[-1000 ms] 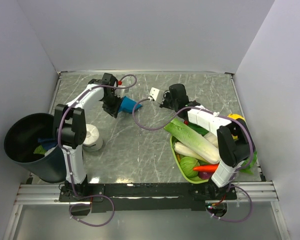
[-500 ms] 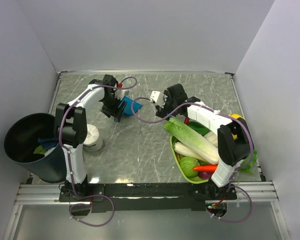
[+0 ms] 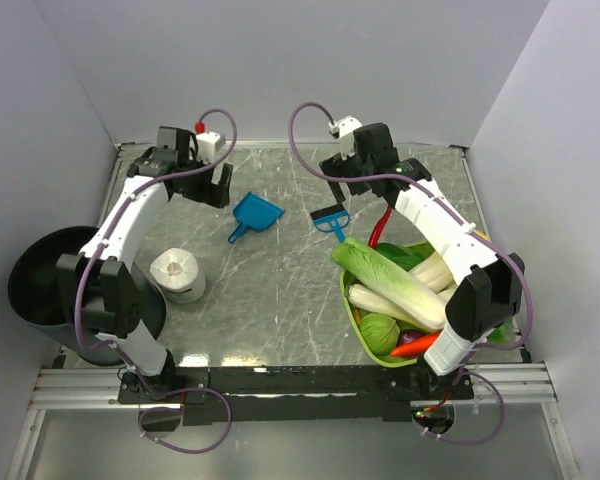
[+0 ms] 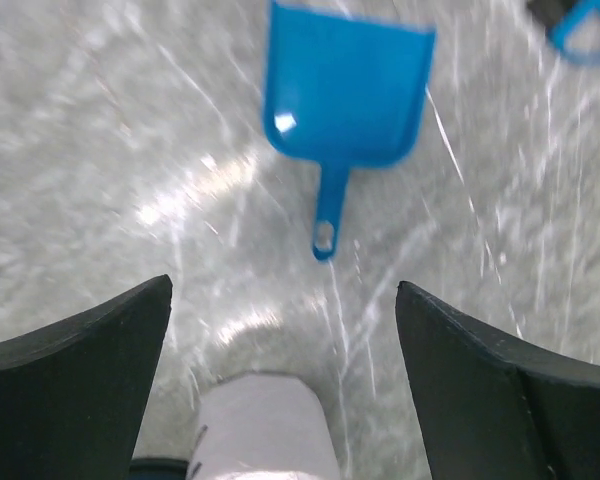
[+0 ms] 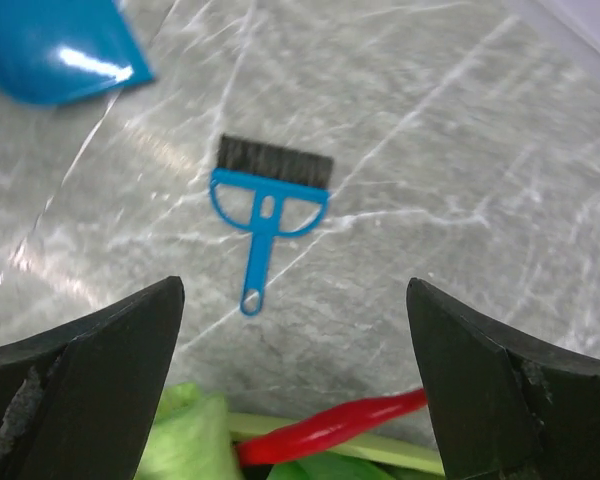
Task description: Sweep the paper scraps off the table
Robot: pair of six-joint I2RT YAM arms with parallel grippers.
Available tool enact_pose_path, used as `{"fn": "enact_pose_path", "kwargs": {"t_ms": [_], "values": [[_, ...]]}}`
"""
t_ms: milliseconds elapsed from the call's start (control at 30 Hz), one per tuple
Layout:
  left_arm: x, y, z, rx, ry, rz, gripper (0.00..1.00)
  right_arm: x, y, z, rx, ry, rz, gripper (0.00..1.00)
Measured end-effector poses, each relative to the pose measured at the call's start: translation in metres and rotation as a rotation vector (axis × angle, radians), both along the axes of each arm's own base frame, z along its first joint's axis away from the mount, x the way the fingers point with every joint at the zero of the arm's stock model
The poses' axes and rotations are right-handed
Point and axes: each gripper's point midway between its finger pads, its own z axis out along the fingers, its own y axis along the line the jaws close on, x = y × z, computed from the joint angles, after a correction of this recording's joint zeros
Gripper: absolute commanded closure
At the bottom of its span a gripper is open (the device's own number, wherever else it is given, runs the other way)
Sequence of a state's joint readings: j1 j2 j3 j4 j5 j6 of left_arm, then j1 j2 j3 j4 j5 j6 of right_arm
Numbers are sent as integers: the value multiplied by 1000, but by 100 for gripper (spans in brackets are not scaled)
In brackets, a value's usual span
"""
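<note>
Tabletop (image 3: 280, 290): grey stone look with pale lines; I watch it from above and through both wrist cameras.
Left hand (image 4: 282, 290): wide open, with nothing between its fingers. It hangs over the far left corner of the tabletop and touches none of the things.
Right hand (image 5: 295, 288): also wide open, and it holds nothing. It hangs by the far edge, a bit right of the middle.
Dustpan (image 3: 255, 212): blue, lying flat on the tabletop, closer to the far edge and a little left of the middle. Its handle points at the near left corner. Neither hand touches it.
Brush (image 3: 330, 218): blue with black bristles, lying flat near the middle of the tabletop, right of the dustpan and apart from it. The bristles face the far edge and the handle points at the near edge.
Paper scraps: I cannot make any out in these views, so I cannot tell where they are.
Tissue roll (image 3: 177, 272): white, standing on its end by the left edge.
Bin (image 3: 35, 275): dark and round, off the left edge at the near left corner, just beside the tissue roll. My left arm hides part of its inside.
Basket (image 3: 352, 312): green, at the near right corner, full of vegetables.
Red chilli (image 3: 382, 225): long, sticking out of the basket toward the far edge, near the brush.
</note>
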State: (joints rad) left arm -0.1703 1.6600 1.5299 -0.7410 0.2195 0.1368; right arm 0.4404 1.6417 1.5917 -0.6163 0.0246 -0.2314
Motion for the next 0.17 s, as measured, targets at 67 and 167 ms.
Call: {"fn": "enact_pose_path", "kwargs": {"t_ms": [67, 167], "values": [[8, 6, 10, -13, -41, 35, 4, 5, -7, 11, 11, -21, -56, 0], [21, 21, 26, -18, -110, 104, 4, 16, -15, 40, 56, -74, -104, 0]]}}
